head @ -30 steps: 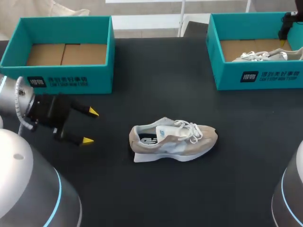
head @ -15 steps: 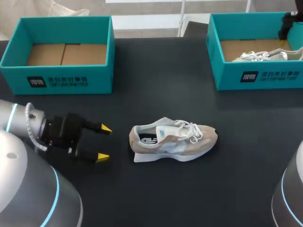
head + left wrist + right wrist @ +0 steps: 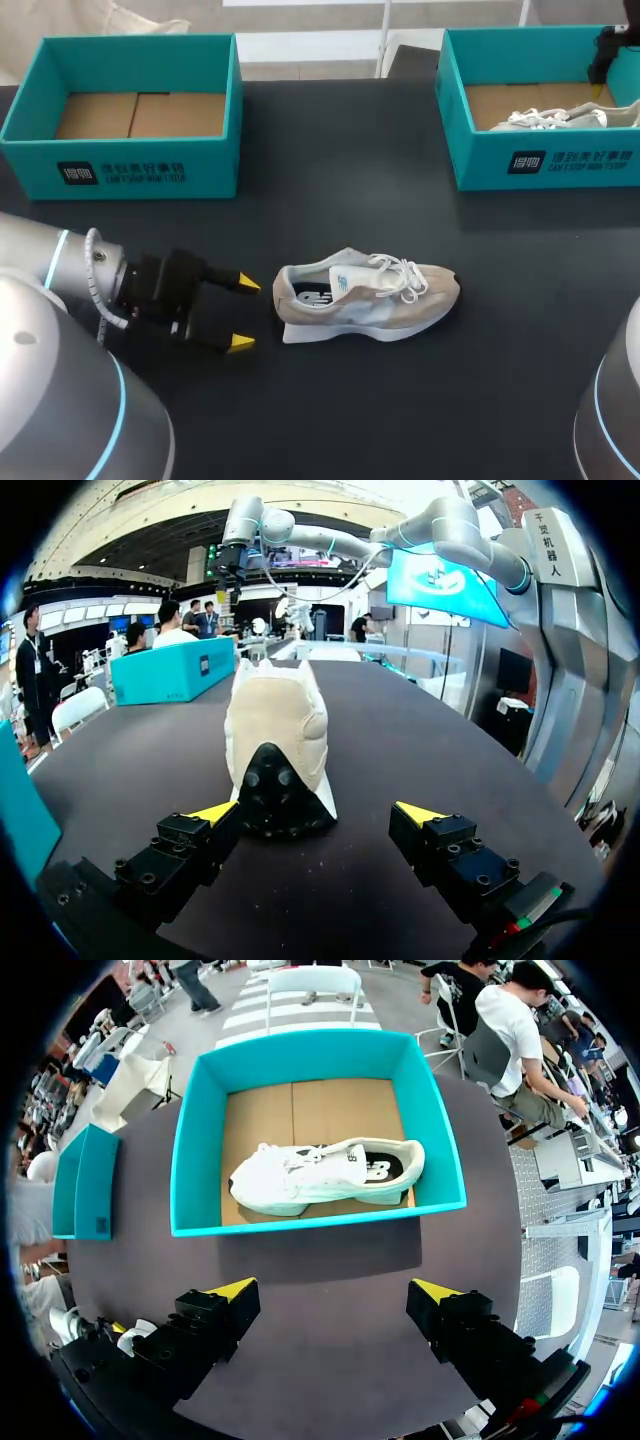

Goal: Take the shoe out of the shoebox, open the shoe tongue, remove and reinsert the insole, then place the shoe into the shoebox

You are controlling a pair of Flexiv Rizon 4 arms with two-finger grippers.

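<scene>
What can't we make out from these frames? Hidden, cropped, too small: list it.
- Head view: in the table shoe, the insole shows only at the collar; tongue and laces hide how it sits toward the toe.
- Left wrist view: ahead of the left gripper, the shoe's own heel hides its opening, tongue and laces.
- Head view: the right shoebox front wall hides the lower side of the second shoe.

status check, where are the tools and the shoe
Left tool open, just short of the heel of the shoe. Right tool open above right shoebox, second shoe inside. Nothing between left tool and heel.
</scene>
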